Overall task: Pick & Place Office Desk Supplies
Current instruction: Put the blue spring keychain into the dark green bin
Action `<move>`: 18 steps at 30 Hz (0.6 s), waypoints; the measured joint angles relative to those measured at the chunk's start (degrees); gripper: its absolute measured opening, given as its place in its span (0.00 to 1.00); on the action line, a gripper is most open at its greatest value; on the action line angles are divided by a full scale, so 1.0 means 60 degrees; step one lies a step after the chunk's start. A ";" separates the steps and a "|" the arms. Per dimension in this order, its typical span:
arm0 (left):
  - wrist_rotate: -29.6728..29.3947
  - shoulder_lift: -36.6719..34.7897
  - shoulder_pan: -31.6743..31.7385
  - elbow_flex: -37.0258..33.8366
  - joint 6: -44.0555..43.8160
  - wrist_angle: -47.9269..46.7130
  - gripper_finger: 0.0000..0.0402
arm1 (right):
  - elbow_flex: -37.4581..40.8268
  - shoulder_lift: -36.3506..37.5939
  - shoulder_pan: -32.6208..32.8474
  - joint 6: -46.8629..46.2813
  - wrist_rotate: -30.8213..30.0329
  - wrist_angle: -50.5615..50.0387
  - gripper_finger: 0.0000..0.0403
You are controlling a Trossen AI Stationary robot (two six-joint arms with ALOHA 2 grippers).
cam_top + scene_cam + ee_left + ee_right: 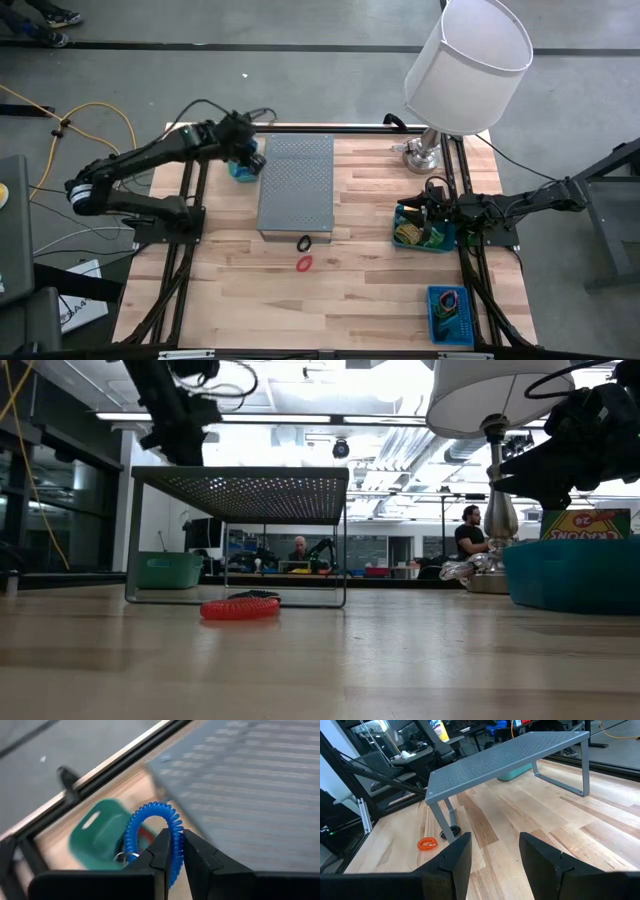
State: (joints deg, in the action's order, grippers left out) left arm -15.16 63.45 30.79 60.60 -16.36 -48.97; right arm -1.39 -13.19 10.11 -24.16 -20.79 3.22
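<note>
So the wooden tabletop (330, 300) has the grey perforated metal stand (296, 185) sitting toward its far edge, left of centre, and a lamp with a white shade (467, 62) at the far right corner.

Along the right edge there's a teal bin (421, 232) with yellow-green stuff in it; the low view shows a crayon box (585, 523) poking out. Closer to the near right corner is a blue tray (451, 313) holding what look like more small supplies, hard to say exactly which.

The left gripper (178, 851) is up over the far left part of the tabletop, just beside the stand's left side and above a green bin (97, 835), and it's pinched on a blue coiled loop (150, 832), fingers clamped right on the coil.

The right gripper (492, 852) hangs by the teal bin at the right edge, jaws apart, nothing between them.

Just off the stand's near edge lie a red coiled band (304, 263) and a dark band (303, 243), close together on bare wood.
</note>
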 joint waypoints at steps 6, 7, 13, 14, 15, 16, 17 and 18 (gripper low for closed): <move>0.0413 0.0006 0.1230 -0.0474 0.0000 -0.0271 0.08 | 0.0000 0.0000 -0.0001 0.0000 -0.0001 0.0000 0.38; 0.0529 0.0006 0.1350 -0.0617 -0.0004 -0.0262 0.08 | 0.0000 0.0000 -0.0001 0.0000 -0.0001 0.0000 0.38; 0.0866 0.0153 0.1594 -0.1718 0.0004 0.0804 0.08 | 0.0000 0.0000 -0.0001 0.0000 0.0000 -0.0003 0.38; 0.0907 0.0220 0.1602 -0.1858 0.0004 0.1077 0.08 | 0.0000 0.0000 0.0003 0.0000 0.0003 0.0000 0.38; 0.0933 0.0324 0.1602 -0.1982 0.0004 0.1297 0.08 | 0.0000 0.0000 0.0001 0.0000 -0.0001 -0.0004 0.38; 0.0950 0.0436 0.1602 -0.2080 0.0004 0.1421 0.08 | 0.0000 0.0000 -0.0001 0.0000 -0.0001 -0.0004 0.38; 0.0959 0.0558 0.1614 -0.2160 0.0005 0.1540 0.08 | 0.0000 0.0000 0.0003 0.0000 0.0003 0.0000 0.38; 0.0968 0.0695 0.1653 -0.2196 0.0007 0.1618 0.08 | 0.0000 0.0000 -0.0001 0.0000 0.0000 -0.0003 0.38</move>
State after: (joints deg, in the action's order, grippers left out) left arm -9.36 67.62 40.71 47.42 -16.32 -39.27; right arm -1.39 -13.19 10.11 -24.16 -20.79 3.20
